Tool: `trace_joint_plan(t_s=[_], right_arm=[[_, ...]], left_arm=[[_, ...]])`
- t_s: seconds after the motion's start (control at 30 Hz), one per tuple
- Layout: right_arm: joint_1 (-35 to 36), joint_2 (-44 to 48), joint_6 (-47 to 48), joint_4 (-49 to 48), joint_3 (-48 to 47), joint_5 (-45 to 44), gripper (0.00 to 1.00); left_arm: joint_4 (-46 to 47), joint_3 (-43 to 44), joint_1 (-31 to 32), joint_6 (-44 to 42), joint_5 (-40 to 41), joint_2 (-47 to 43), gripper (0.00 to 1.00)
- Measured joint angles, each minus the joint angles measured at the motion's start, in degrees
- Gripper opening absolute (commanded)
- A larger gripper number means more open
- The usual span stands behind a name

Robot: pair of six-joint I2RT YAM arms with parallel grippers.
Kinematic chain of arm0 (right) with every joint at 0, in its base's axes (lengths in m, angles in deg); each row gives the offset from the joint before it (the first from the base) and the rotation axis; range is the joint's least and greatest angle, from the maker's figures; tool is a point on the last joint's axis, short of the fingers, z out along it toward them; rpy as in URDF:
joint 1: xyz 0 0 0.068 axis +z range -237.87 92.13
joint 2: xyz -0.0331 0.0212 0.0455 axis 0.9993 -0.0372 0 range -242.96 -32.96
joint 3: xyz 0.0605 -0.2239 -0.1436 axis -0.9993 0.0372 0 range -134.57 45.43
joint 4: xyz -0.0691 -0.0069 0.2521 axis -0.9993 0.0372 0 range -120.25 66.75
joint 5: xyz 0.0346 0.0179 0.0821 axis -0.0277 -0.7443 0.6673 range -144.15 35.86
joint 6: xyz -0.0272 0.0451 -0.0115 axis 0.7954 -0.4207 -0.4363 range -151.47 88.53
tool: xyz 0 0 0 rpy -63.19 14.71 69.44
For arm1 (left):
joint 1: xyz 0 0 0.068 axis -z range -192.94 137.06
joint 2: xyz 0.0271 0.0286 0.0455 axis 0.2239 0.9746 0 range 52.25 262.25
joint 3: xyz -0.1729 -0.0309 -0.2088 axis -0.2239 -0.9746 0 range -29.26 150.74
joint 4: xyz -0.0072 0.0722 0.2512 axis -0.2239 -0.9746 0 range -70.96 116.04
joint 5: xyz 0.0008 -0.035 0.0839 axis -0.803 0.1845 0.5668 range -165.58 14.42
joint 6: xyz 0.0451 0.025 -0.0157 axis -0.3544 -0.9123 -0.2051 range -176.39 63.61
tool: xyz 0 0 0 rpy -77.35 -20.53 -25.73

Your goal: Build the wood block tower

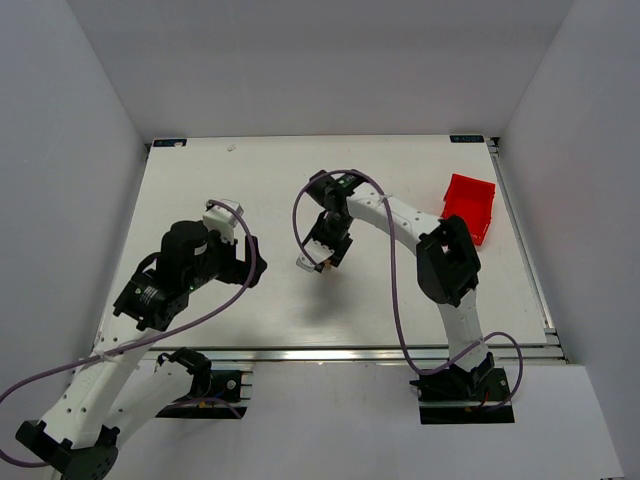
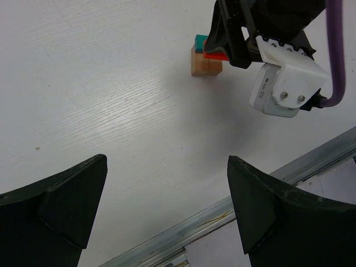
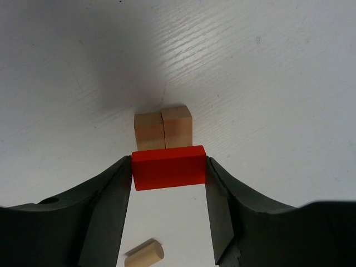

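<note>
Right wrist view: right jaws, partly open, clamp the red block point(image 3: 168, 167) just over the paired tan cubes point(image 3: 163, 128) on the table point(image 3: 267, 83). Left jaws gape wide and empty, well apart from the cubes. Released off-centre, the block could tip off or push the cubes apart.

White table point(image 1: 250, 190), faint wood grain, metal rail point(image 1: 350, 352) along near edge. Red bin point(image 1: 468, 205) sits on it at far right, close to the right edge. Two tan cubes point(image 3: 177, 127) stand on the table around the middle, side by side and touching, well apart from the bin. Teal piece point(image 2: 200, 40) shows just at the far side of the cubes; can't tell if it rests on the table or on them. Tan cylinder point(image 3: 144, 255) lies on its side near the cubes, not touching them. Tiny dark speck point(image 2: 37, 148) on the surface left of the cubes.
</note>
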Motion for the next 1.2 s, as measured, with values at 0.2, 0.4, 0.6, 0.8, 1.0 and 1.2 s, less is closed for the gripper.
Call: trace_joint_plan(t_s=[0.2,0.4,0.6,0.8,1.0,1.2], right_arm=[[0.3,-2.1,0.0,-0.7,0.0,0.5,0.51],[0.4,-2.9,0.0,-1.6,0.1,0.7,0.51],[0.4,-2.9,0.0,-2.4,0.5,0.7,0.53],[0.4,-3.0,0.0,-2.5,1.0,0.9,0.53],[0.4,-3.1,0.0,-2.8,1.0,0.9,0.54],[0.4,-3.1,0.0,-2.8,1.6,0.9,0.54]], left_arm=[[0.2,-0.2,0.0,-0.8,-0.7,-1.5,0.98],[0.2,-0.2,0.0,-1.3,-1.1,-2.1,0.98],[0.2,-0.2,0.0,-1.5,-1.6,-1.9,0.98],[0.2,-0.2,0.0,-1.7,-2.0,-1.4,0.98],[0.2,-0.2,0.2,-1.7,-2.0,-1.0,0.98],[0.2,-0.2,0.3,-1.8,-2.0,-0.9,0.98]])
